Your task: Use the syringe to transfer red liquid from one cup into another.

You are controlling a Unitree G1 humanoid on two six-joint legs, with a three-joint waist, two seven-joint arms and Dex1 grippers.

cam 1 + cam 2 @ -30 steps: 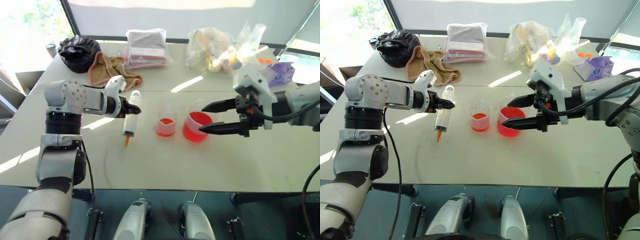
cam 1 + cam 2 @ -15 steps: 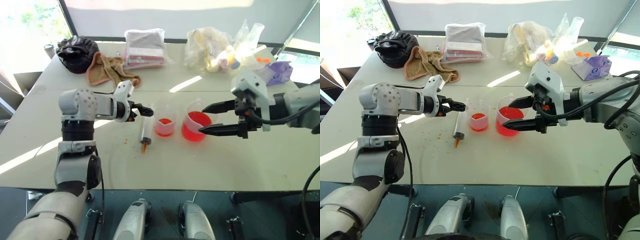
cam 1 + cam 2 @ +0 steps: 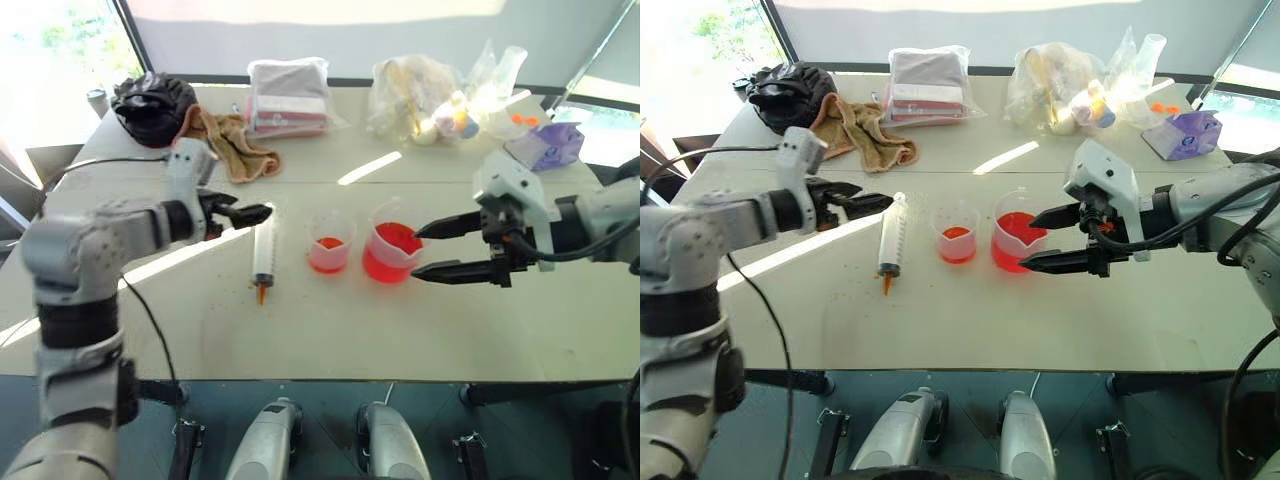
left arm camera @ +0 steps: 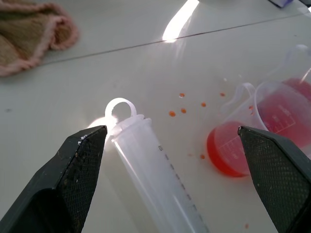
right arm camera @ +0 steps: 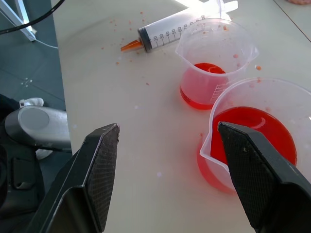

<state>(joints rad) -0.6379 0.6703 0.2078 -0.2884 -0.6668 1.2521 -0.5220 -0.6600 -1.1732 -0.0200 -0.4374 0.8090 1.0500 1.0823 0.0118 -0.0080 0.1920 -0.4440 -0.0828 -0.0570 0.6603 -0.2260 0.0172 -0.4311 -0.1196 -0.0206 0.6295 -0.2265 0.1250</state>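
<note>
We see the left hand (image 3: 258, 212) spread wide and holding nothing, hovering just past the plunger end of the syringe (image 3: 263, 252). Syringe lies flat on the worktop (image 3: 330, 330), orange tip (image 3: 261, 293) toward the near edge, plunger end toward the far edge. Orange droplets (image 4: 183, 103) spot the worktop around it. Just right of the syringe stands the smaller cup (image 3: 331, 243), upright, with a shallow layer of red liquid (image 3: 331, 243) in it. Right next to that, close but whether touching we can't tell, is the spouted beaker (image 3: 393, 252), upright and holding more of the red liquid. Right hand (image 3: 427, 250) is also spread wide, empty, its two black fingers (image 3: 455, 271) pointing at the beaker from the right, tips just beside it, not gripping. At the far edge: a black bag (image 3: 157, 104), a tan cloth (image 3: 222, 139), a wrapped packet (image 3: 290, 96), clear bags (image 3: 425, 95).
</note>
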